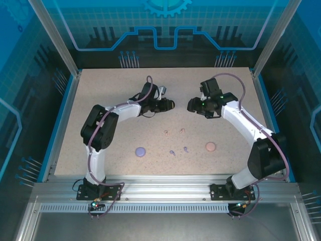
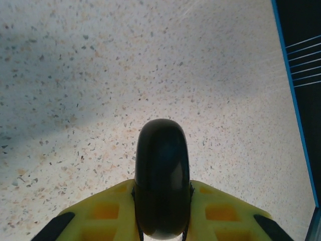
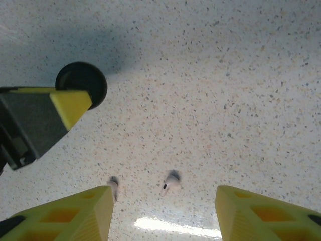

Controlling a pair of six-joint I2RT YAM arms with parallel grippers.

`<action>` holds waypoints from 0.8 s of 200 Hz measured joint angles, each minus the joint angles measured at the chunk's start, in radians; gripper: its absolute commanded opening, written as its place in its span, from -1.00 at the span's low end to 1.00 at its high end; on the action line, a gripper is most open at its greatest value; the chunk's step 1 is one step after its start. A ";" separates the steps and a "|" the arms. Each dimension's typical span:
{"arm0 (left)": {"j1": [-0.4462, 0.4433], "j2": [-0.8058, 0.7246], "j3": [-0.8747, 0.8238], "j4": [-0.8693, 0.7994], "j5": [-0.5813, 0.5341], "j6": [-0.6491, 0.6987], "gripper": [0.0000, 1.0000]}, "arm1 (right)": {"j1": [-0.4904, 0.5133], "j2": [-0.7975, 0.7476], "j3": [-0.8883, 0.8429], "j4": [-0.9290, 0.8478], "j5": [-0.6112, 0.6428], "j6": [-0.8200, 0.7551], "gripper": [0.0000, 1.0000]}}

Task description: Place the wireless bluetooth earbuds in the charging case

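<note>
Left gripper (image 1: 166,105) is pinched tight on the black case (image 2: 161,165), held edge-on above the table (image 1: 100,100); its contents cannot be told. Right gripper (image 3: 164,201) is spread, holding nothing. Lilac case (image 1: 140,150) and pinkish case (image 1: 210,146) lie flat, well apart, contents not discernible. Two lilac earbuds (image 1: 172,152) lie loose between them, with two pinkish earbuds (image 1: 166,132) loose just behind.

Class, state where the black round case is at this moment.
In the top view, the black round case is clamped in the left hand at mid-table, just left of the right hand and beyond the two pinkish earbuds.
</note>
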 measured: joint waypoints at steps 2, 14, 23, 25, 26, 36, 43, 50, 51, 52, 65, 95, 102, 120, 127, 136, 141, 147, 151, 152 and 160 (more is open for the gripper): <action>0.000 0.003 0.005 -0.006 0.002 -0.004 -1.00 | 0.000 -0.002 -0.003 0.001 0.000 0.000 0.17; 0.000 0.029 0.032 -0.036 0.004 -0.012 -0.99 | 0.000 -0.018 -0.020 0.006 0.000 0.000 0.19; 0.000 0.050 0.054 -0.058 0.005 -0.020 -0.96 | 0.000 -0.031 -0.031 0.010 0.000 0.000 0.19; 0.000 0.055 0.061 -0.063 0.006 -0.023 -0.95 | 0.000 -0.034 -0.033 0.010 0.000 0.000 0.19; 0.000 0.057 0.063 -0.064 0.007 -0.023 -0.95 | 0.000 -0.035 -0.034 0.010 0.000 0.000 0.19; 0.000 0.083 0.089 -0.086 0.011 -0.027 -0.91 | 0.000 -0.051 -0.042 0.013 0.000 0.000 0.20; 0.002 0.100 0.106 -0.104 0.013 -0.029 -0.90 | 0.000 -0.060 -0.045 0.013 0.000 0.000 0.20; 0.002 0.116 0.122 -0.121 0.015 -0.029 -0.86 | 0.000 -0.069 -0.047 0.013 -0.001 0.000 0.20; 0.002 0.119 0.126 -0.124 0.015 -0.029 -0.86 | 0.000 -0.070 -0.047 0.013 -0.001 0.000 0.20; 0.002 0.120 0.128 -0.126 0.014 -0.029 -0.86 | 0.000 -0.071 -0.048 0.012 -0.001 0.000 0.20; 0.005 0.147 0.156 -0.160 0.016 -0.028 -0.78 | 0.000 -0.087 -0.050 0.012 -0.003 0.000 0.22; 0.018 0.181 0.217 -0.248 0.023 -0.021 -0.49 | 0.000 -0.127 -0.064 0.010 -0.003 0.000 0.25; 0.023 0.188 0.235 -0.265 0.023 -0.017 -0.38 | 0.000 -0.136 -0.067 0.010 -0.003 0.000 0.25; 0.040 0.206 0.274 -0.314 0.023 0.002 -0.18 | 0.000 -0.152 -0.074 0.008 -0.003 0.000 0.27; 0.046 0.210 0.283 -0.331 0.022 0.010 -0.09 | 0.000 -0.156 -0.076 0.006 -0.003 0.000 0.30; 0.055 0.212 0.291 -0.353 0.022 0.016 0.01 | 0.000 -0.158 -0.077 0.004 -0.003 0.000 0.33; 0.060 0.213 0.294 -0.367 0.022 0.023 0.05 | 0.000 -0.160 -0.078 0.004 -0.003 -0.001 0.33; 0.066 0.213 0.298 -0.382 0.022 0.031 0.09 | 0.000 -0.162 -0.080 0.004 -0.003 -0.001 0.36; 0.069 0.213 0.301 -0.391 0.023 0.034 0.13 | 0.000 -0.162 -0.082 0.003 -0.003 0.000 0.39; 0.069 0.213 0.301 -0.391 0.023 0.035 0.14 | 0.000 -0.163 -0.082 0.003 -0.003 0.000 0.39; 0.076 0.213 0.310 -0.407 0.021 0.048 0.19 | 0.000 -0.164 -0.085 0.002 -0.003 -0.001 0.41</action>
